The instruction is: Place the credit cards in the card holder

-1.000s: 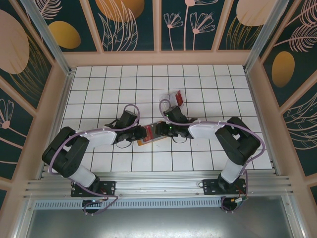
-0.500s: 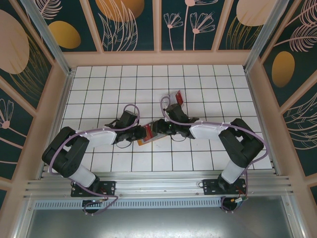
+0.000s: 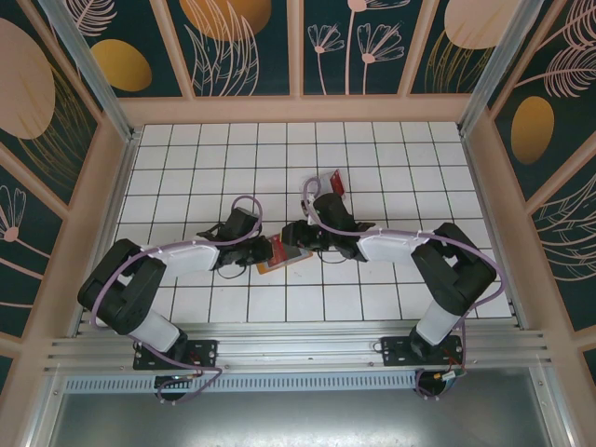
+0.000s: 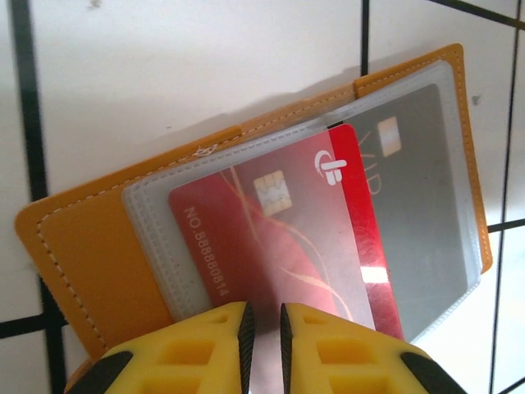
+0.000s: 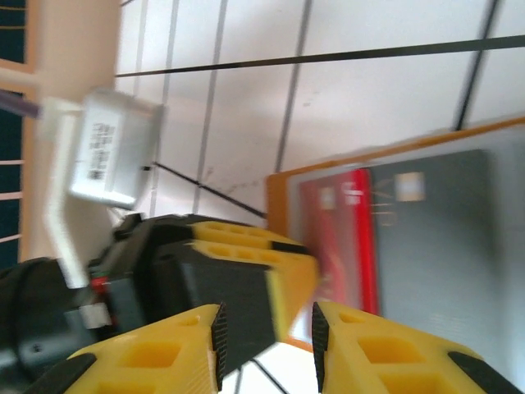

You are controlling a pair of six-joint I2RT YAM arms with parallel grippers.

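So the small orange-tan leather-like folding card holder [image 4: 90, 246] is lying open and flat on the white tiled table [image 3: 419, 158], roughly mid-table, right between the two arms [image 3: 277, 261]. Inside it there's a set of clear plastic sleeves [image 4: 164, 197] over a grey lining.

The thin red plastic credit card [image 4: 271, 238] with the gold chip and pale printed digits is partway into one sleeve. The chip end is under the clear plastic. The near end sticks out toward the left gripper [image 4: 262, 316], and one long edge pokes past the sleeve, bright red and uncovered. It sits a bit crooked compared to the holder. A second card, a dark grey rectangular one [image 4: 426, 205] with a pale chip, is tucked in the holder beside it, partly under the red one.

In the left wrist view, the left pincer is almost closed, with just a thin slit between the yellow fingers [image 4: 189, 353], and its tips are right at the near edge of the red card. I honestly can't tell if it's pinching that edge or just resting against it.

The right gripper [image 5: 265, 320] is over the holder from the other side [image 3: 296, 238]. Its fingers stand partly apart and I see nothing gripped between them. That view is blurry, but the orange rim [image 5: 275, 197], the red card [image 5: 353, 238] and the left gripper [image 5: 238, 279] show up.

Farther back there's a small red thing [image 3: 336, 183], too small to make out.
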